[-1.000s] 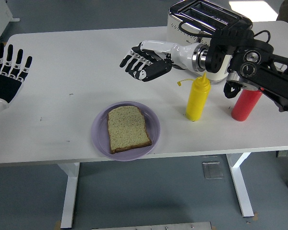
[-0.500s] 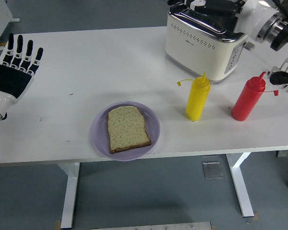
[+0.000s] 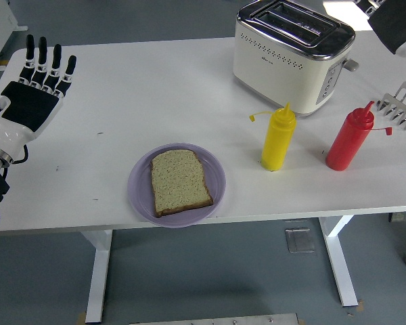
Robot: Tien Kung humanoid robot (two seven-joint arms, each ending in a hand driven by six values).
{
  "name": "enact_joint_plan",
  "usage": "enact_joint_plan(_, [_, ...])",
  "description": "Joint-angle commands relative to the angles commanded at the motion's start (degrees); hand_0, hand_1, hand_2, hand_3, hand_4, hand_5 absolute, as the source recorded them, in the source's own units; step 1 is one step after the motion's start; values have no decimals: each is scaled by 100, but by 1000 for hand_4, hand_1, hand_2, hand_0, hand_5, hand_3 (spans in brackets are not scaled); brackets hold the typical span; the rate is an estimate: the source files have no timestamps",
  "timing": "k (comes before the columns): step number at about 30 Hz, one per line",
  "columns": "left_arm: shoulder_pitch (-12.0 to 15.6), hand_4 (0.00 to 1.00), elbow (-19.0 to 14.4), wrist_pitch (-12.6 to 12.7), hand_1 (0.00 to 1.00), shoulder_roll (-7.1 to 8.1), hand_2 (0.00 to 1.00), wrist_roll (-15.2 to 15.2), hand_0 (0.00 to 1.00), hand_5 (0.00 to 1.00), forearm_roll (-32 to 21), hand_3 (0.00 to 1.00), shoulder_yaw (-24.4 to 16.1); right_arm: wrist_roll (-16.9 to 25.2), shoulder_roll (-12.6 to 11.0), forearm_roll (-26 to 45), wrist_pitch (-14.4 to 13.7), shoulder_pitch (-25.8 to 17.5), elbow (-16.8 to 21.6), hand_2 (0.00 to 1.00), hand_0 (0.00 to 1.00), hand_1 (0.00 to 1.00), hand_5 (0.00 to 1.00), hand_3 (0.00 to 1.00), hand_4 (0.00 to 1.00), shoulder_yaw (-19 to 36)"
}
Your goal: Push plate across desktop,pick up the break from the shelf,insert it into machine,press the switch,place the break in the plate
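A slice of bread [image 3: 181,181] is seen lying on the purple plate [image 3: 138,189] near the bench's [image 3: 142,88] front edge. The left hand [image 3: 30,101] is held over the bench's left end, fingers [image 3: 42,57] spread and empty. Of the right arm [image 3: 396,24] only a part is seen at the top right corner; its fingers cannot be told.

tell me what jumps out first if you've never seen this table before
A slice of brown bread lies on a round lilac plate near the table's front edge. Behind it to the right, a yellow squeeze bottle and a red squeeze bottle stand before a cream and chrome toaster. The left hand hovers open at far left.
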Motion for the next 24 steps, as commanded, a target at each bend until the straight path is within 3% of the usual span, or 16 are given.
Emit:
enact_joint_plan(1, [-19,759,-5,1,737,-6,688,3,799,998,-16,696,3,-3,25,99,1,-91,-1,725,816,756,459,717,707,51])
enact_joint_plan(13, [-169,759,280,2,739,-105,700,9,800,998,-50,715,155,-108,186,428,48,-690,-2,743,828,770,470,736,713,277])
enact_joint_plan(24, [-184,759,415,-20,741,-140,706,36,799,998,-134,726,234,-126,218,463,33,-809,1,745,827,771,470,737,713,392])
